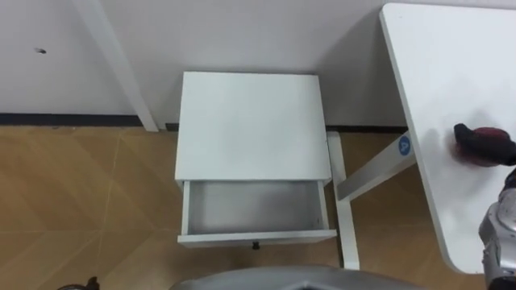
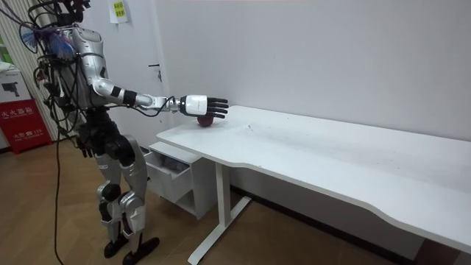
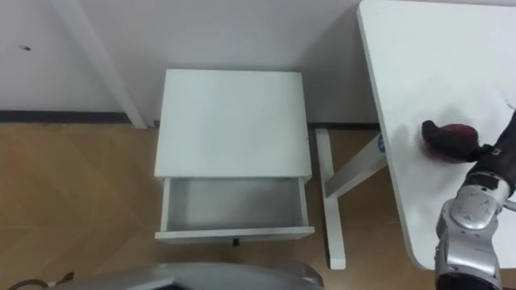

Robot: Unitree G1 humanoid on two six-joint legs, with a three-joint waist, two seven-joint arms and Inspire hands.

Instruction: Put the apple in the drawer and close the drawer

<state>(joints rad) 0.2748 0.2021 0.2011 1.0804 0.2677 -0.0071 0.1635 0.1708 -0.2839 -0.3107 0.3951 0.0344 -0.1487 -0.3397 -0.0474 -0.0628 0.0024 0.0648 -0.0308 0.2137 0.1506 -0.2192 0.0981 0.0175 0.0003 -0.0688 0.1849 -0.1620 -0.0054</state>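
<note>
A red apple (image 1: 482,159) lies on the white desk (image 1: 451,72) near its left edge. My right hand (image 1: 484,143) reaches over the desk and hovers just above the apple, dark fingers stretched across it; in the room view the right hand (image 2: 202,105) has nearly straight fingers above the apple (image 2: 205,121). The white nightstand (image 1: 250,125) stands against the wall in front of me. Its drawer (image 1: 254,208) is pulled open and holds nothing. A dark bit of my left hand (image 1: 85,283) sits at the lower left edge.
The desk's white leg and foot (image 1: 347,209) stand just right of the nightstand. A white door frame runs up the wall at the left. Wooden floor (image 1: 72,193) lies left of the nightstand.
</note>
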